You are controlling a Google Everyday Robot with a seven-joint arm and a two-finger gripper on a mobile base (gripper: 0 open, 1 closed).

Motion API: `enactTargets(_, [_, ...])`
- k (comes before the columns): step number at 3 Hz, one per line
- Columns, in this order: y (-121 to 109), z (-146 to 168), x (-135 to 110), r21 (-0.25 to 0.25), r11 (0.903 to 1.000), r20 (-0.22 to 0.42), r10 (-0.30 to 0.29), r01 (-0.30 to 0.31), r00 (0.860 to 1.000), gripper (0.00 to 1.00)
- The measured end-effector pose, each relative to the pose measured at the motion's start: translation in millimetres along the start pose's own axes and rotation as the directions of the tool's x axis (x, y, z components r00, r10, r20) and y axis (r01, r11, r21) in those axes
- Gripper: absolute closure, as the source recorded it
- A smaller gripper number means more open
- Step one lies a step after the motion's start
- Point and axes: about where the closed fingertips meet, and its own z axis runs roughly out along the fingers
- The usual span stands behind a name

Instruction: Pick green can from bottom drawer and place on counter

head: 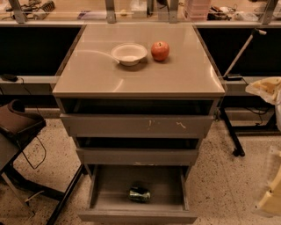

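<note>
Green can (139, 194) lies in the bottom drawer (112, 189), apart from the gripper (270, 195) at right edge, state unclear.

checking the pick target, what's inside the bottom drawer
Only the green can, lying on its side on the bottom drawer floor. The drawer's rear is hidden under the drawer above. The hand sits at the right edge, outside it.

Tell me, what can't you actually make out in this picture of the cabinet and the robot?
All in the camera view:
1. The gripper, at the right edge beside the counter: cut off by the frame, so its shape is unclear.
2. The green can in the bottom drawer: its label is too small to read.
3. The upper two drawers: their insides are dark and barely exposed.
4. The bench behind: its clutter is cut off by the top edge.
</note>
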Motion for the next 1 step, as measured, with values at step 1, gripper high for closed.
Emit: enactTargets(1, [0.1,0.0,0.0,0.000,1.0000,0.000,0.000,0.000,1.000,0.00])
